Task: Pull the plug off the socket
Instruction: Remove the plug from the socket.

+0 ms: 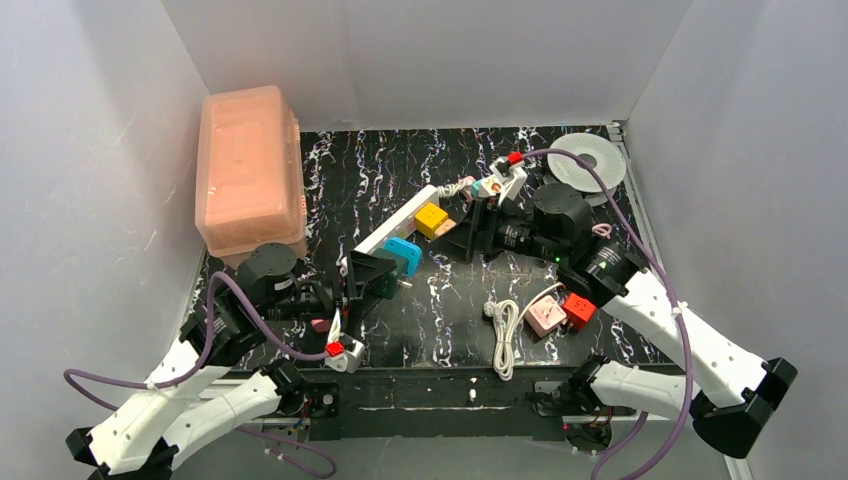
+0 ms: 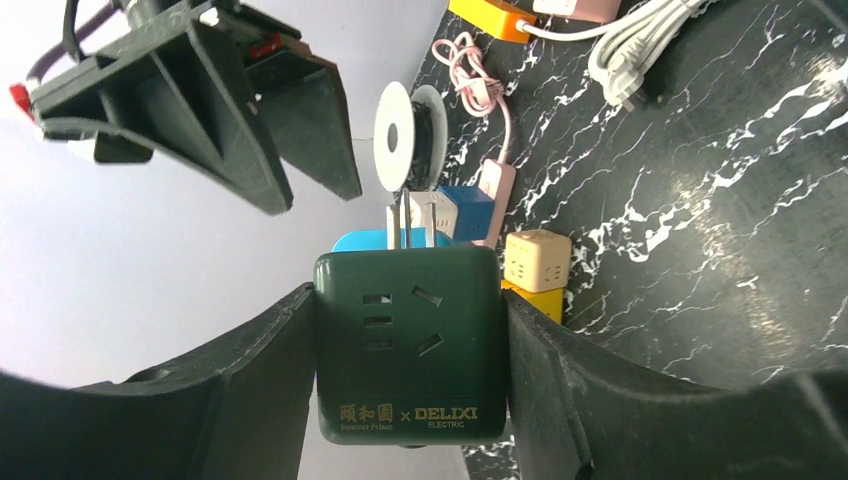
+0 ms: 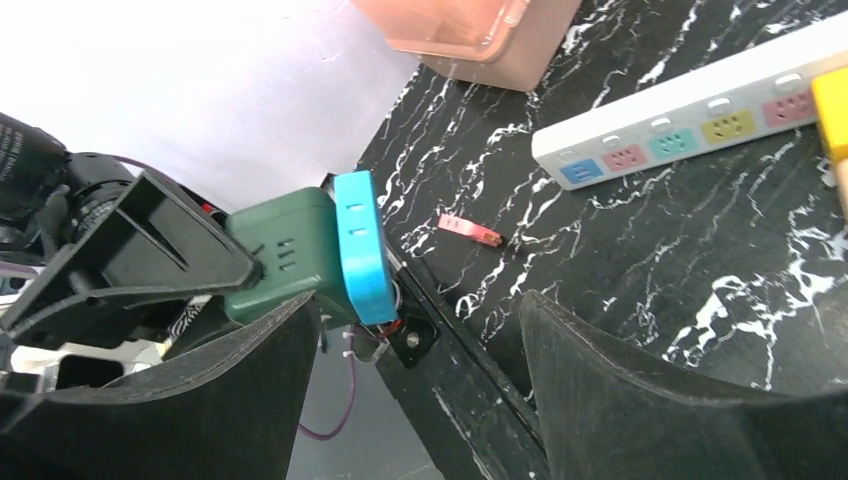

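My left gripper (image 1: 383,273) is shut on the plug (image 2: 410,345), a dark green cube with a blue cube (image 1: 403,254) fixed to its far face. Three bare metal prongs stick up above the green cube in the left wrist view. In the right wrist view the plug (image 3: 285,255) hangs above the table, apart from the socket (image 3: 700,110). The socket is a long white strip (image 1: 398,222) with pastel outlets. A yellow cube (image 1: 432,219) sits on its far part. My right gripper (image 1: 470,236) is open and empty beside that cube.
A pink lidded box (image 1: 248,170) stands at the back left. A white disc (image 1: 587,162) lies at the back right. A pink block (image 1: 545,316), an orange block (image 1: 579,310) and a coiled white cord (image 1: 503,332) lie front right. A small pink piece (image 3: 468,230) lies on the table.
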